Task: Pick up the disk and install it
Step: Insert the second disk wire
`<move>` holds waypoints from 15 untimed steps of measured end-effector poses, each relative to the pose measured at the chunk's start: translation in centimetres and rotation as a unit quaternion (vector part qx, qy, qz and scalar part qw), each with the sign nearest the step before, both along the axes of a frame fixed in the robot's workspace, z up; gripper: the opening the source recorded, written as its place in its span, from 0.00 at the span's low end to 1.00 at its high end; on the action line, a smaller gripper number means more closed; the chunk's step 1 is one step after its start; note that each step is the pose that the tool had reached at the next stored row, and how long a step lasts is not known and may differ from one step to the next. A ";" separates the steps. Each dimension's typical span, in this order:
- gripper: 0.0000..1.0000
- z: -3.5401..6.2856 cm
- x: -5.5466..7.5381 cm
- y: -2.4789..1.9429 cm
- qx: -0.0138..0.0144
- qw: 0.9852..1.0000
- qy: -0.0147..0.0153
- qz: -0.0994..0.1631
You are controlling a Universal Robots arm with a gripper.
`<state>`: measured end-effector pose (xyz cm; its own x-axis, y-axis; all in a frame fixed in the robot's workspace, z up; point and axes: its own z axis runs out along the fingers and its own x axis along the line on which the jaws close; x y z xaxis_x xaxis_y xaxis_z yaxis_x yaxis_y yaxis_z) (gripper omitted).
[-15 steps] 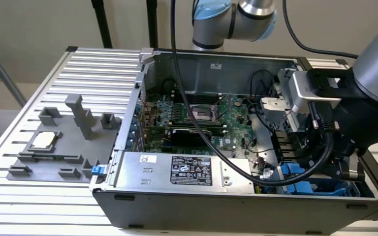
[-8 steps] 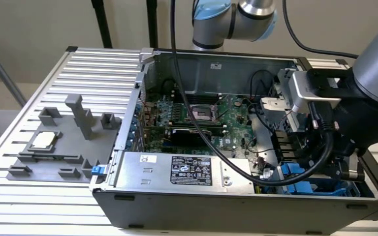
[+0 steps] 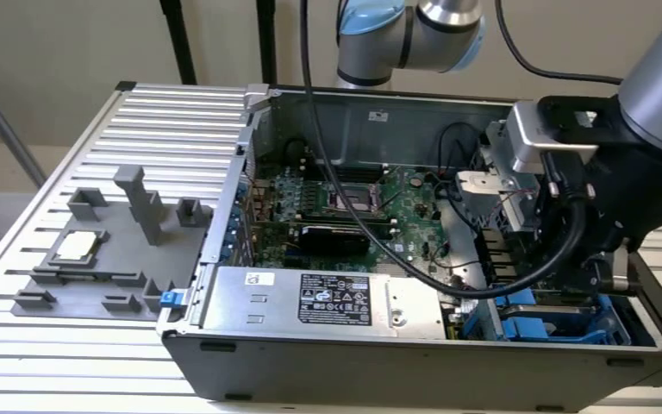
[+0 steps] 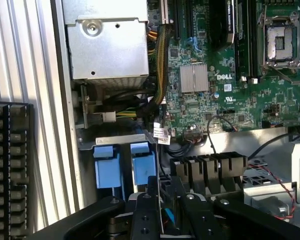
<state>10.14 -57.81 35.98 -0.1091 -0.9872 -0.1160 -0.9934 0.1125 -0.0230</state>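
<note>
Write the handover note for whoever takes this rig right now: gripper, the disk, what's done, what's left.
Gripper: about level with the top rim of the open computer case, at the drive bay corner on the exterior view's right. Whether its fingers are open or shut cannot be told.
Disk: a thin edge sits between the fingers in the wrist view, but I cannot confirm it is the disk.
Bay: two blue carrier tabs stand just ahead of the gripper, beside the motherboard.
Done: arm brought down to the bay.
Left: confirm the disk is seated; nothing shows that yet.
</note>
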 end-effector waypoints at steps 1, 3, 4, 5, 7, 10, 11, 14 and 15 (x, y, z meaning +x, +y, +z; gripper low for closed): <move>0.25 0.36 0.1 0.18 -0.001 1.000 0.000 0.000; 0.25 1.11 0.2 0.51 -0.003 1.000 0.000 0.000; 0.25 1.48 0.3 0.65 -0.004 1.000 0.000 0.000; 0.25 1.87 0.5 0.79 -0.006 1.000 0.000 0.000; 0.25 2.62 0.8 1.01 -0.008 1.000 0.000 0.000; 0.25 3.44 1.2 1.27 -0.013 1.000 0.000 0.000; 0.25 3.49 1.4 1.33 -0.015 1.000 0.001 0.000; 0.25 3.52 2.0 1.57 -0.021 1.000 0.001 0.000; 0.25 3.51 2.3 1.66 -0.023 1.000 0.001 0.000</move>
<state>12.41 -56.15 39.49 -0.1093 -0.9915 -0.0711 -0.9935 0.1113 -0.0257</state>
